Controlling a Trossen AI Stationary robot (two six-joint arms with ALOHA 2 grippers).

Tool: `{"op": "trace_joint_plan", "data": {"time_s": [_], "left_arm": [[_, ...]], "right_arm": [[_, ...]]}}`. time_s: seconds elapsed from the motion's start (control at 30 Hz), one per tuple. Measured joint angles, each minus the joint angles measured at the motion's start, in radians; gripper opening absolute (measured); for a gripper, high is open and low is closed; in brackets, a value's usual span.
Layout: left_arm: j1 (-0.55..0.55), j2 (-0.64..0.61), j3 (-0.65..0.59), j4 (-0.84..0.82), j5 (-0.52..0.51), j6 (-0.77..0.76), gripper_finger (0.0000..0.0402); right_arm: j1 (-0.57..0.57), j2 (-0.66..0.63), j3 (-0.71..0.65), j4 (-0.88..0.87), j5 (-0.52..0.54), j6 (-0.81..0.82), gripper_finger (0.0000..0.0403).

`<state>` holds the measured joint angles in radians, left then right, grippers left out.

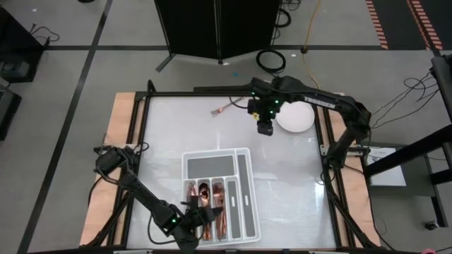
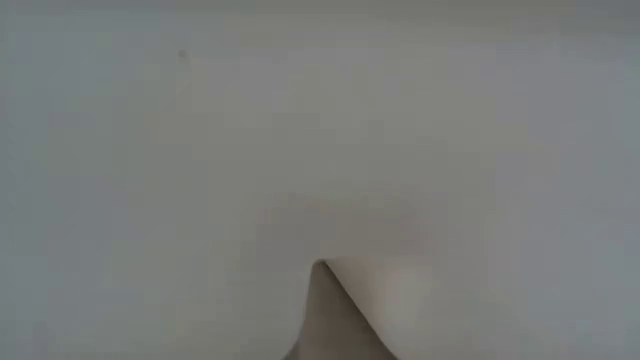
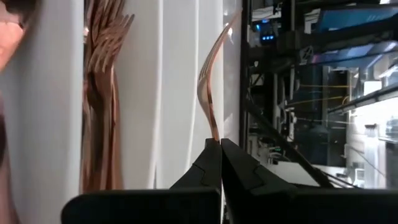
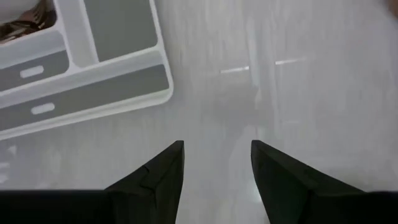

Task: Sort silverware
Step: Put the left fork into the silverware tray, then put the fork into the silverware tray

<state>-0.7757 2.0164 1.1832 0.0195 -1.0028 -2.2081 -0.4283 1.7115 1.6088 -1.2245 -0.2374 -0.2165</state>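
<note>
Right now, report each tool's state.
Left tool: shut on a fork, over the tray.
Right tool: open, empty, above bare table.

White divided tray (image 1: 244, 169) on pale table (image 1: 169, 127), round white plate (image 1: 295, 117) near far edge

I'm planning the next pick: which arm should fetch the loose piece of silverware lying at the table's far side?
Right. Its open, empty right gripper hovers near the loose piece; the left gripper is shut on a fork over the tray.
</note>
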Motion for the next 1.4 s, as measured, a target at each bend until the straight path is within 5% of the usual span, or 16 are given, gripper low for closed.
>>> {"op": "trace_joint_plan", "data": {"time_s": [0.43,0.67,0.97,1.4], "left_arm": [[0.042,-0.046,0.000,-0.209,0.092,-0.012,0.0000],[0.039,-0.067,0.003,-0.360,0.168,-0.026,0.0000],[0.045,-0.058,0.005,-0.319,0.197,-0.008,0.0002],[0.064,-0.058,0.005,-0.312,0.284,0.016,0.0082]], "right_arm": [[-0.001,-0.247,-0.159,0.070,0.001,0.019,0.0178],[-0.002,-0.292,-0.159,0.075,0.002,0.022,0.0178],[-0.002,-0.296,-0.159,0.099,0.003,0.031,0.0178],[-0.002,-0.296,-0.159,0.106,0.003,0.053,0.0178]]}}
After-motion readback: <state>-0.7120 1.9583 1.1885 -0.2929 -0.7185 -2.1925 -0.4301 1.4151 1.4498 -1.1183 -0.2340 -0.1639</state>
